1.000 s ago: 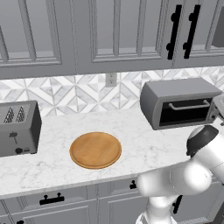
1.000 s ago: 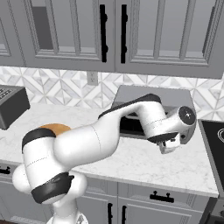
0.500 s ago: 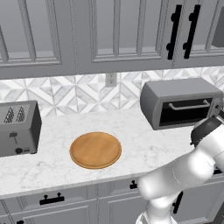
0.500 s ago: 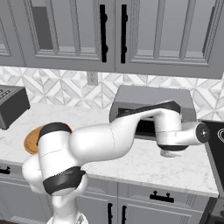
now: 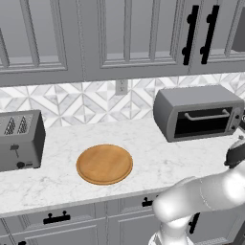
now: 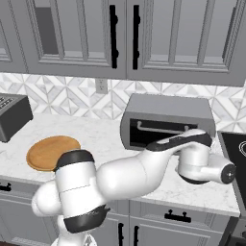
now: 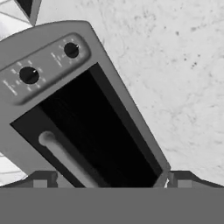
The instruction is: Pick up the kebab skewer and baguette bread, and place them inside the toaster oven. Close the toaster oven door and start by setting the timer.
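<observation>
Bare counter [image 5: 158, 162] lies open before the toaster oven [image 5: 198, 112]; its shut door [image 5: 203, 122] blocks entry.

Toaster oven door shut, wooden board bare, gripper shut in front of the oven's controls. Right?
Not quite: the gripper is open, not shut. In the hand view its two fingertips stand far apart at the bottom edge, either side of the door handle. The rest holds: the toaster oven door is shut, the wooden board is bare, and the hand faces the toaster oven and its control knobs.
</observation>
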Available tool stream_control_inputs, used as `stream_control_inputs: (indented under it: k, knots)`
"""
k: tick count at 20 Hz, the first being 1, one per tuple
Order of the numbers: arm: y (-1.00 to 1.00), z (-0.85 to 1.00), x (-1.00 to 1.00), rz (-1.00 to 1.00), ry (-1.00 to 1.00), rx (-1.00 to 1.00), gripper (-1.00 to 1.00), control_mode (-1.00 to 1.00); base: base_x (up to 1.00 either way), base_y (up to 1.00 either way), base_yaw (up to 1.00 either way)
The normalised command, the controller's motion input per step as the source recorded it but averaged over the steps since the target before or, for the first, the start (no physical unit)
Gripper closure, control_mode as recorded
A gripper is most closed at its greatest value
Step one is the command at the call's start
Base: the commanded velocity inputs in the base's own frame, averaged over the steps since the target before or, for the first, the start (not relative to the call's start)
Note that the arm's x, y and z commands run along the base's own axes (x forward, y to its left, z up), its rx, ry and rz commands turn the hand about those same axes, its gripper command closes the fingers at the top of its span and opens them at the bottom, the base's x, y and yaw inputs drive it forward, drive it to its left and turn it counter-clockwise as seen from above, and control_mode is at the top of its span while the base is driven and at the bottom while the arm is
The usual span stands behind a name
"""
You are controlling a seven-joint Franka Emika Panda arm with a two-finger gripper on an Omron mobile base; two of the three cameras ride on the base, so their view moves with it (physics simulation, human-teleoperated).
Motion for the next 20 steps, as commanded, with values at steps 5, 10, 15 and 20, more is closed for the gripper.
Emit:
stream_control_inputs:
  k: [5, 10, 15, 20]
  knots:
    - [-0.18, -0.02, 0.34, -0.22, -0.06, 0.24, -1.00, -1.00, 0.00, 0.00, 0.00]
    - [0.02, -0.07, 0.05, -0.21, -0.01, 0.18, -1.00, -1.00, 0.00, 0.00, 0.00]
    - [-0.05, -0.10, 0.09, -0.20, -0.01, 0.12, -1.00, -1.00, 0.00, 0.00, 0.00]
    - [0.08, -0.02, 0.27, -0.20, -0.01, 0.13, -1.00, -1.00, 0.00, 0.00, 0.00]
